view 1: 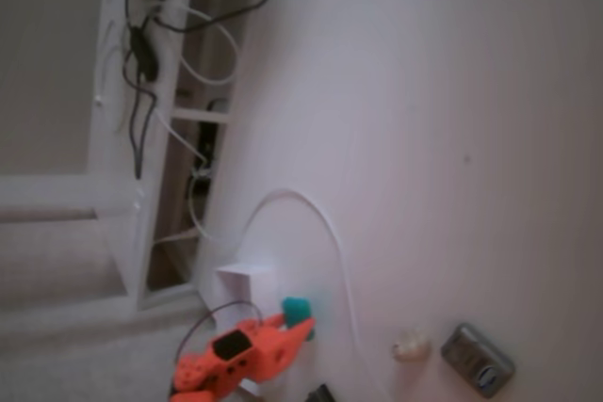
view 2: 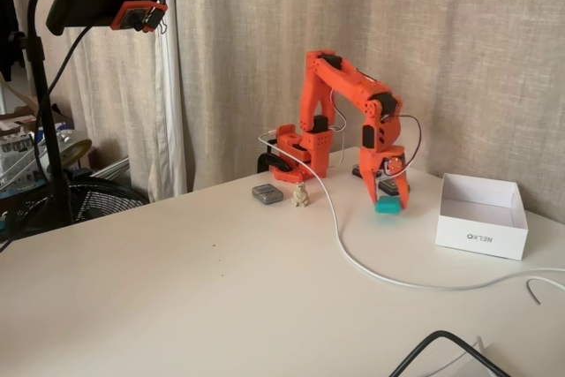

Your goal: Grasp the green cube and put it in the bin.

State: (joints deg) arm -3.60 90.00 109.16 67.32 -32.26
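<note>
A: In the tilted fixed view, the orange gripper (view 1: pixel 300 319) has its jaws closed around the green cube (view 1: pixel 296 307), right beside the white bin (view 1: pixel 247 281). The cream figurine (view 1: pixel 411 346) and grey device (view 1: pixel 479 359) lie well apart.

B: Too blurry to judge how deep the grip is, though.

A: The side fixed view helps: the gripper (view 2: pixel 389 204) points down, the teal cube (view 2: pixel 387 206) pinched at its tips, just above the table (view 2: pixel 177 297), short of the bin (view 2: pixel 481 215).

B: Risks, I'd guess: a shallow pinch slipping, the cube clipping the bin's near wall if carried low, or snagging the white cable (view 2: pixel 353 253) below.
</note>
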